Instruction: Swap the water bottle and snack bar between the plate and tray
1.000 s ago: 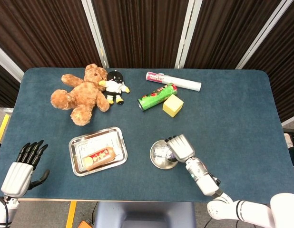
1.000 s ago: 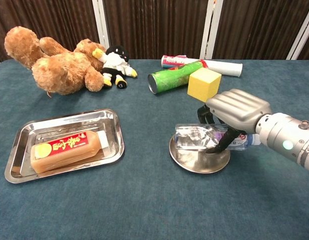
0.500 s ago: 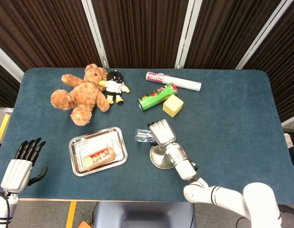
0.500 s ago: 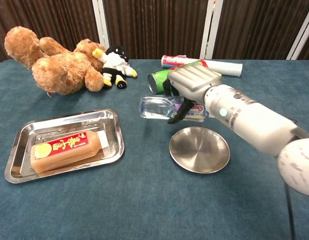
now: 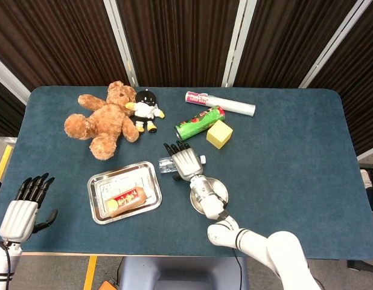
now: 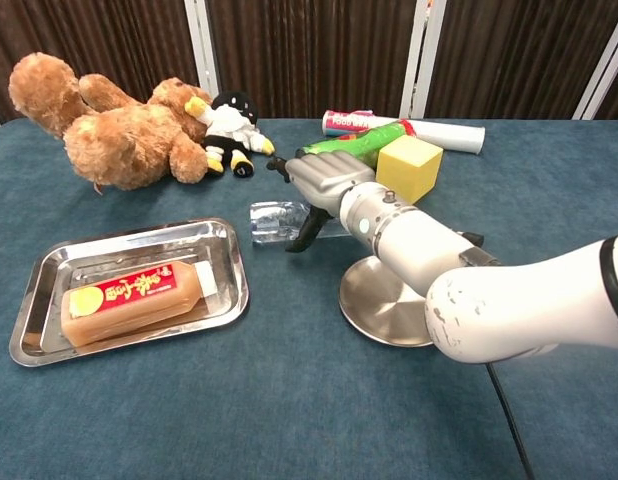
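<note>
The clear water bottle [image 5: 166, 164] [image 6: 272, 222] lies on its side on the table, between the metal tray [image 5: 102, 181] [image 6: 224, 240] and the round metal plate [image 5: 218, 192] [image 6: 389, 305]. My right hand [image 5: 185, 160] [image 6: 324, 180] hovers over its middle with fingers spread and the thumb down beside it. The plate is bare. A snack bar [image 5: 127, 199] [image 6: 129, 300] in a red and yellow wrapper lies in the tray. My left hand [image 5: 23, 208] hangs open off the table's front left corner, seen only in the head view.
Along the back stand a brown teddy bear [image 5: 105, 121], a small black-and-white doll [image 5: 146, 109], a green can [image 5: 200, 122] on its side, a yellow block [image 5: 219, 134] and a white tube [image 5: 219, 104]. The can and block are just behind my right hand.
My right hand lifted the bottle off the plate and carried it left toward the tray. Its fingers have now spread and the bottle is down on the table. The plate is left bare.
</note>
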Available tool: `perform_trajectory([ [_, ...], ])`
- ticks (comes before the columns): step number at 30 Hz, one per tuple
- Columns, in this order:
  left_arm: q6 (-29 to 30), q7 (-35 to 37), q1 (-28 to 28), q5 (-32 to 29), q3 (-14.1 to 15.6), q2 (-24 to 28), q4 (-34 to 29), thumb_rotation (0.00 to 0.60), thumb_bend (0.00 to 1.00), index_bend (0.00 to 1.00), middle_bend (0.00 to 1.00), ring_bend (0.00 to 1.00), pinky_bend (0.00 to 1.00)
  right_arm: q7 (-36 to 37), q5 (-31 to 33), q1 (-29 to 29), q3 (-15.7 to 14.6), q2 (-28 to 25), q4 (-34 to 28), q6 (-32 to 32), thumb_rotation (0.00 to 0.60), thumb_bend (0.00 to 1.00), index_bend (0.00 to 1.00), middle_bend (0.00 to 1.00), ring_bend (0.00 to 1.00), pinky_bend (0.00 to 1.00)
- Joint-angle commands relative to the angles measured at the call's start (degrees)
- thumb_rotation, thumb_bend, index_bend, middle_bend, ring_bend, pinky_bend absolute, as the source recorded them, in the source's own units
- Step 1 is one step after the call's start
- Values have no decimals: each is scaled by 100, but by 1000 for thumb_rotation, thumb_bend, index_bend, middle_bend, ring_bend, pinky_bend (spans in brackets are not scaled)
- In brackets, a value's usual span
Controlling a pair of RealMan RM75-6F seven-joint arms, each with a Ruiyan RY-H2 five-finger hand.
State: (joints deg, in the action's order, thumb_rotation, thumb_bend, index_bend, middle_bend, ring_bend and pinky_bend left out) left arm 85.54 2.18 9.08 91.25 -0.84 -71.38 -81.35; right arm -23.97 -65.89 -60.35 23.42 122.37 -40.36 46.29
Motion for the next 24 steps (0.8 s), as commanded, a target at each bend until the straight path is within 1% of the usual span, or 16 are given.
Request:
perform_trajectory([
  [1,22,-27,-6,43,25,9,-35,600,371,0,0,0,48,253,-89,186,-154,-228,-323,19,600,247,0,257,185,314],
  [3,59,-32,-12,110,53,8,-47,600,369,0,0,0,48,384,-194,376,-245,-450,-705,227,600,244,0,252,177,305],
  [6,104,42,1,288,131,8,-64,600,368,0,0,0,48,687,-465,933,-510,-1126,-1893,734,600,242,0,203,119,236],
  [8,53,49,51,380,172,-32,-25,600,369,0,0,0,48,898,-875,1591,-937,-1844,-3046,1431,600,238,0,155,63,178],
  [9,16,36,68,385,179,-52,-8,600,369,0,0,0,48,952,-1009,1766,-1072,-2016,-3294,1638,600,235,0,129,33,145],
  [10,-86,12,106,377,199,-90,9,600,369,0,0,0,48,1066,-1297,2100,-1368,-2332,-3697,2041,600,233,0,112,18,125],
  [11,-171,8,138,373,218,-109,8,600,369,0,0,0,49,1148,-1507,2338,-1601,-2556,-3926,2318,600,230,0,81,2,93],
  [12,-264,19,180,387,247,-122,-15,600,369,0,0,0,49,1253,-1753,2636,-1898,-2849,-4163,2652,600,226,0,60,0,72],
  [15,-368,112,283,566,336,-158,-96,600,369,0,0,0,49,1576,-2213,3301,-2556,-3499,-4500,3343,600,223,0,29,0,17],
  [18,-613,87,475,809,454,-208,-201,600,370,0,0,0,49,1764,-2523,3841,-2996,-3958,-4495,3933,600,223,0,28,0,5],
  [21,-990,-22,737,910,471,-342,-345,600,370,0,0,0,52,2044,-2678,4256,-3170,-4136,-4344,4414,600,223,0,27,0,4],
  [22,-1128,-40,820,885,451,-398,-383,600,370,0,0,0,54,2130,-2686,4342,-3191,-4166,-4301,4486,600,223,0,27,0,4],
  [24,-1438,-289,999,752,340,-543,-406,600,370,0,0,0,59,2159,-2774,4356,-3297,-4360,-4350,4340,600,223,0,21,0,1],
])
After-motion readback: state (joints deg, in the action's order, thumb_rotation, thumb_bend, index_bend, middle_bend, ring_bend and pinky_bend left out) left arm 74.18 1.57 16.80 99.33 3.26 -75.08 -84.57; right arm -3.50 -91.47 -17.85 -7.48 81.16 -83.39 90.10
